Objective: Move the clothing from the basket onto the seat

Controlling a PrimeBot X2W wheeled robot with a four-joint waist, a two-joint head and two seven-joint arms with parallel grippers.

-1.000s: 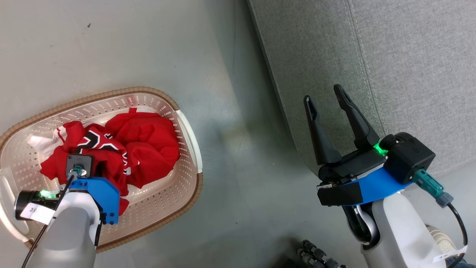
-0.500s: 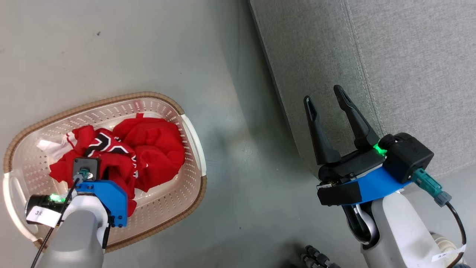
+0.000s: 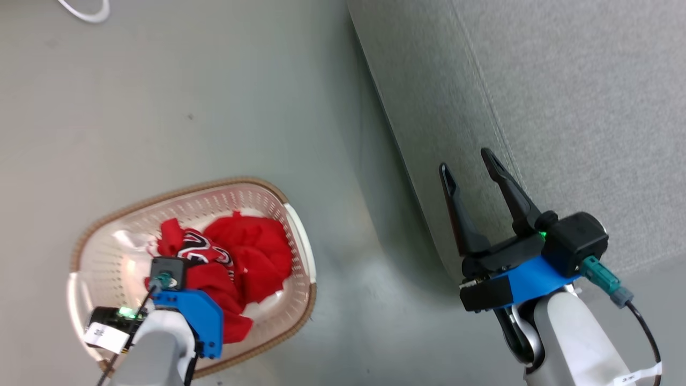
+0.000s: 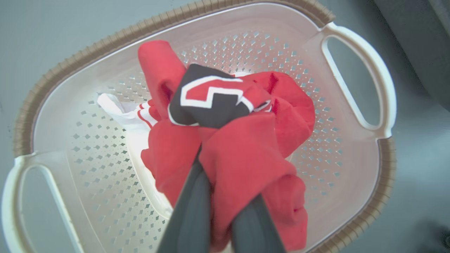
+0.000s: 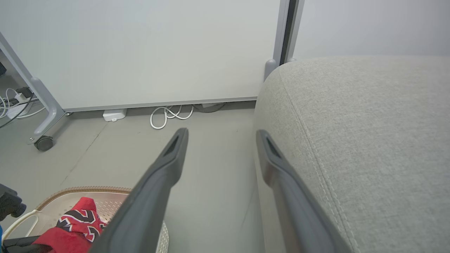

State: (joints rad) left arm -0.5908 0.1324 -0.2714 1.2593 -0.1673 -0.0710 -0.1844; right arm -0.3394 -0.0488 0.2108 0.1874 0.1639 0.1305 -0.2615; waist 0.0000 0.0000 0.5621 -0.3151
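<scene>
Grey woven upholstery marks the seat (image 3: pixel 563 107), a large sofa cushion with a stitched seam along the right of the head view, with no garment on it. On the smooth grey floor (image 3: pixel 214 96), well apart from the cushion's edge, stands the cream-white perforated plastic basket (image 3: pixel 177 190) with its brown woven-look rim. Inside it sits the clothing (image 4: pixel 242 154), a bundle of soft red fabric with a black-and-white trimmed patch on top and a white striped piece trailing onto the basket's bottom. The left gripper (image 4: pixel 225 196) points down into this bundle, its jaws pinched nearly together on a thick fold of red cloth. The right gripper (image 3: pixel 466 161) hovers near the seat's edge, jaws spread wide with nothing between them.

The pick-up looks to be the step in hand: the grasp seems made, and nothing is yet delivered. The next move calls for a lift high enough to bring the trailing cloth over the rim. Then comes a carry across to the cushion before letting go.
</scene>
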